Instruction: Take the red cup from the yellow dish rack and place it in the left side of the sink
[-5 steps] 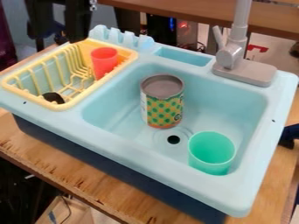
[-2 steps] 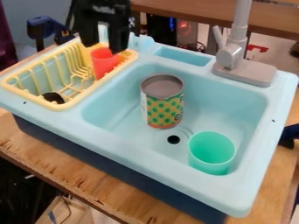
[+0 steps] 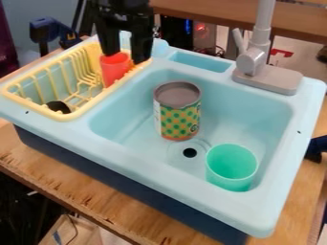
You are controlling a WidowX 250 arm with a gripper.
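The black gripper hangs at the upper left, over the back right corner of the yellow dish rack. Its two fingers stand apart, with a gap between them. Just below the left fingertip is a red cup, upright in the rack; whether they touch I cannot tell. In the sink basin stand a can with a green-dotted label and, nearer the front right, a green cup.
The light blue toy sink sits on a wooden table. A grey faucet rises at the back right. A black object lies in the rack's front corner. The drain hole is between can and green cup.
From the top left, the gripper has moved right and come lower in the view, over the rack's back corner by the red cup. The cups and can have stayed put.
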